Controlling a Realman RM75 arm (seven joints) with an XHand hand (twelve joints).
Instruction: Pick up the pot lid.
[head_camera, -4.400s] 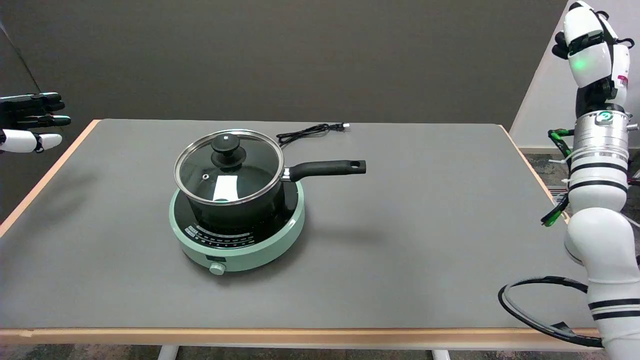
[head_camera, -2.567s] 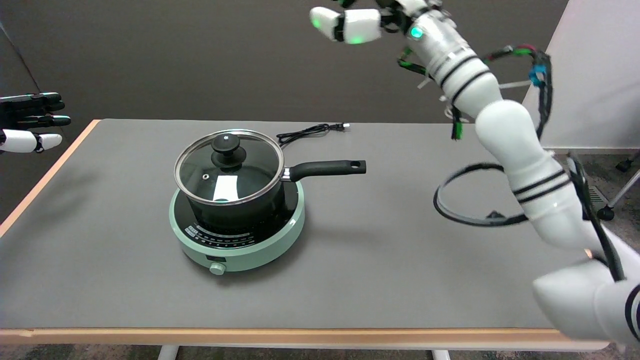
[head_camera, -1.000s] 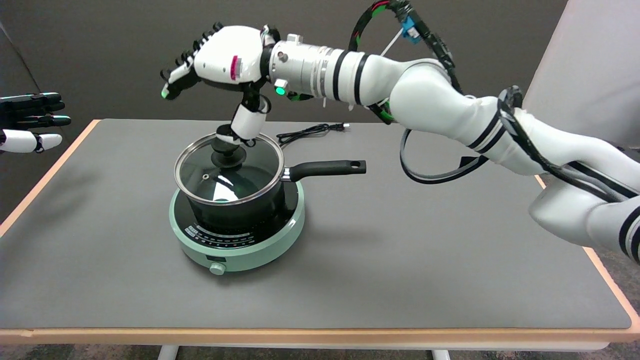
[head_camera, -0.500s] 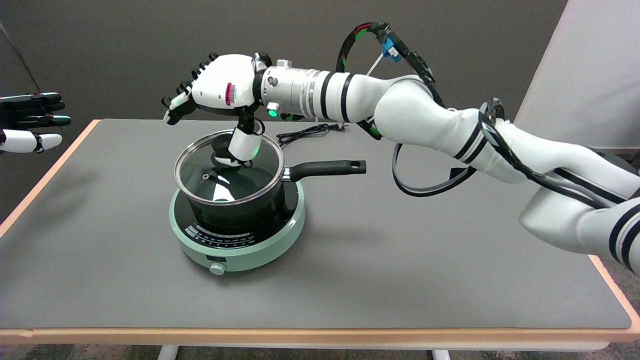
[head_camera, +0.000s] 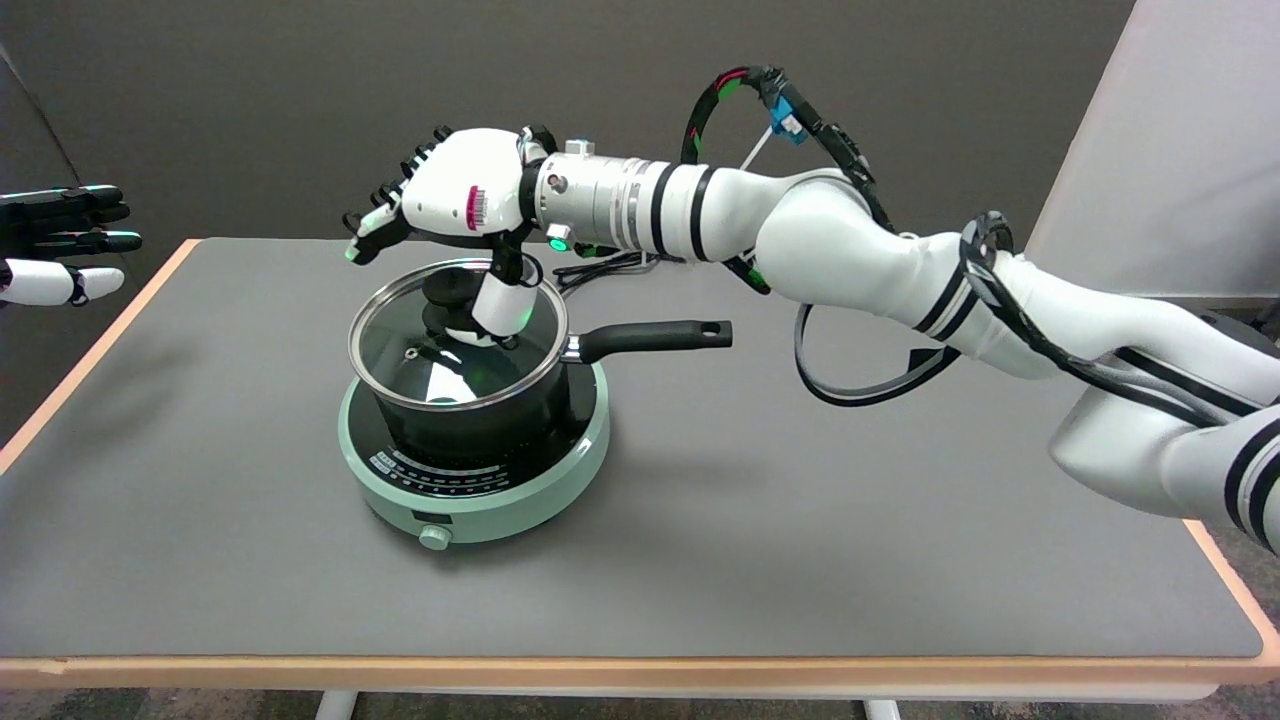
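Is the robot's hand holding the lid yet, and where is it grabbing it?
Not yet. The right hand is above the pot lid, fingers spread. Its thumb reaches down beside the black knob, but nothing is gripped.

Round glass lid (head_camera: 440, 345) with steel rim and black knob (head_camera: 448, 290), seated flat and closed on the black pot (head_camera: 480, 425), knob upright at centre, small steam vent seen in the glass near the knob

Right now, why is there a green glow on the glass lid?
In the head view, a green light on the right hand reflects off the glass pot lid; soft shadows lie on the table beside the green cooker; nothing looks blurred.
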